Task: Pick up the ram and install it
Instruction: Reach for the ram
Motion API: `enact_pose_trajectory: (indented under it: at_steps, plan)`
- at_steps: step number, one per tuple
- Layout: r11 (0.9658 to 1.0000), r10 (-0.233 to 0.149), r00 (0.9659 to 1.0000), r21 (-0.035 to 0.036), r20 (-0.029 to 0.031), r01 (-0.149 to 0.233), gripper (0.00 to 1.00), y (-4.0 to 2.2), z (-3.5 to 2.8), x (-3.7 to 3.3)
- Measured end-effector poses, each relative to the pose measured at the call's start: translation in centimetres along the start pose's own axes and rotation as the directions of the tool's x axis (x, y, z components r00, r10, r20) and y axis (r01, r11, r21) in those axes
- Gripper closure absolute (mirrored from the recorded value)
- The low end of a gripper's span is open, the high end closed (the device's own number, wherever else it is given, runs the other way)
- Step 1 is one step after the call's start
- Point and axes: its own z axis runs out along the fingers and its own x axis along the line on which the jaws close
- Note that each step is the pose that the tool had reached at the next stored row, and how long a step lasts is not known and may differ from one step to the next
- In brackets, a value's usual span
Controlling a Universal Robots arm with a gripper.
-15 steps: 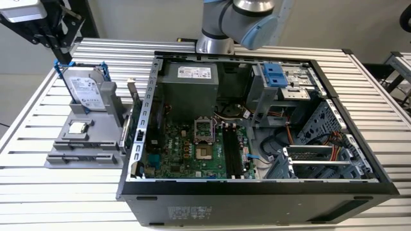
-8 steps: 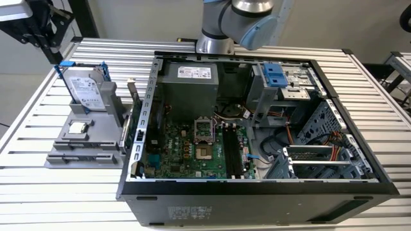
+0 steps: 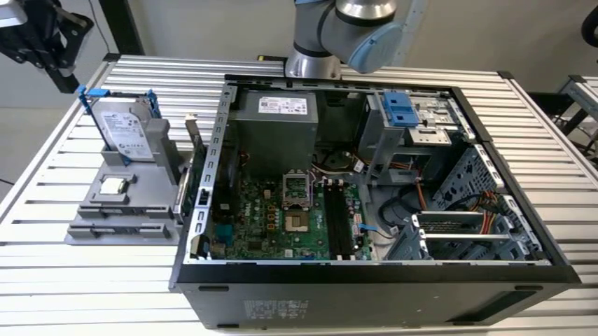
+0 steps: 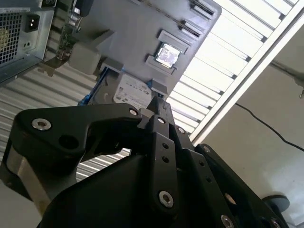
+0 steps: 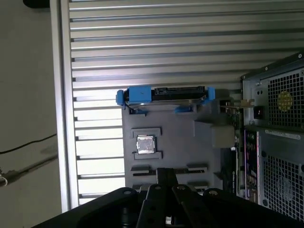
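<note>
We are watching the gripper (image 3: 61,78) hanging in the upper left of the exterior view, above the upper-left corner of the slatted table (image 3: 56,280) and touching nothing. In the first wrist view its fingers (image 5: 166,177) are showing as one dark bar, so we are reading them as pressed together with nothing between them.

The ram (image 3: 184,192), as best we are making it out, is the thin strip standing on edge in the slotted holders at the front of the grey tray (image 3: 94,231) (it is slim enough that we are holding this loosely). That is placing it to the lower right of the gripper in the frame, with the hard drive (image 3: 126,129) and the small square chip (image 3: 114,185) sitting on the tray between the two.

Its long axis is running left to right across the front of the tray, toward the case. Its flat faces are looking to the front and the back of the tray. We are judging the pickup as not yet begun.
</note>
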Motion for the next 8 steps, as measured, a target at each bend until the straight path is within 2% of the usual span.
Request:
enact_pose_trajectory:
  at_steps: [5, 8]
  plan:
    - [1.0, 0.0, 1.0, -0.0002, 0.0001, 0.0, 1.0, -0.02, 0.01, -0.15]
    - [1.0, 0.0, 1.0, 0.0001, -0.0008, 0.0, 1.0, -0.46, -0.02, -0.48]
